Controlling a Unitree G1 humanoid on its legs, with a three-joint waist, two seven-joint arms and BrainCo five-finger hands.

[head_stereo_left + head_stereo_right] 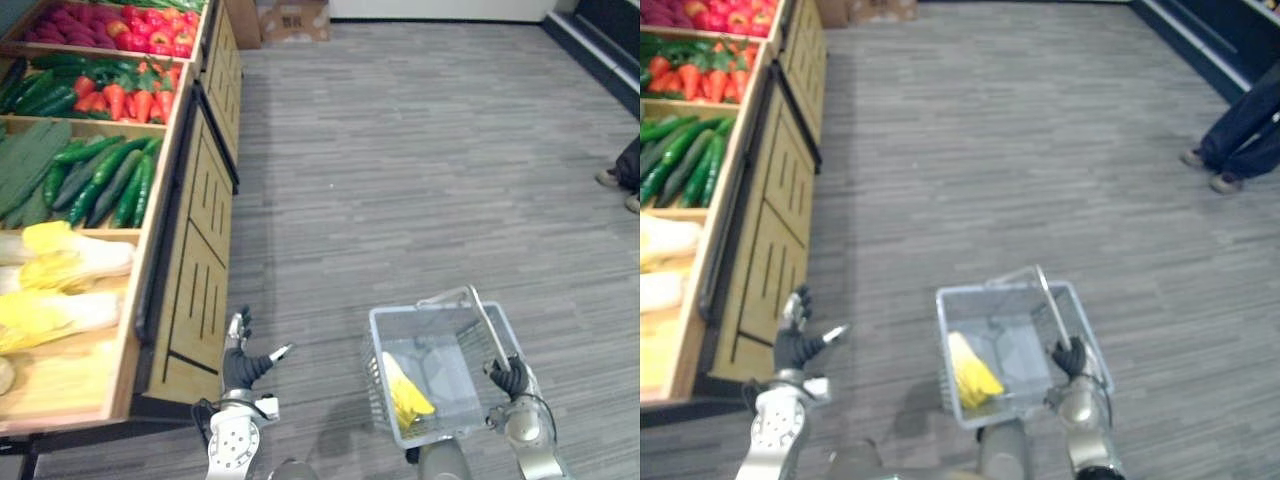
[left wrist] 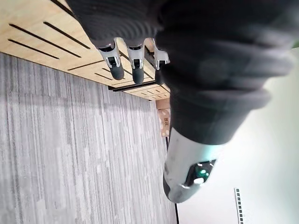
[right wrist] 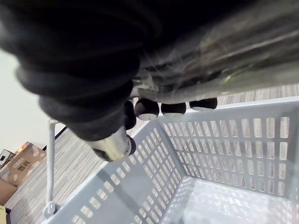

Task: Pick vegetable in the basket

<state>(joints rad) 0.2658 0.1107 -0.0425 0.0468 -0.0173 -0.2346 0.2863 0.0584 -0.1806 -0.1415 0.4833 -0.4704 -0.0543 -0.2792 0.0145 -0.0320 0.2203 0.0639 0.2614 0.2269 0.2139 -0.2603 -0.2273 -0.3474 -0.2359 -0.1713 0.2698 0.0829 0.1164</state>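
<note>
Gripping the handle at 5 o'clock, the right hand has its fingers clenched round it, likely to hold the basket level; one yellow vegetable lies inside. At 7 o'clock the left hand is empty with its fingers released, probably ready to pick. Cabbages and cucumbers fill the stand at 9 to 10 o'clock. The floor is grey carpet, with a person's shoes at 3 o'clock.

You'll see a wooden display stand left, cardboard box behind it, a person's shoes far right on grey floor.
</note>
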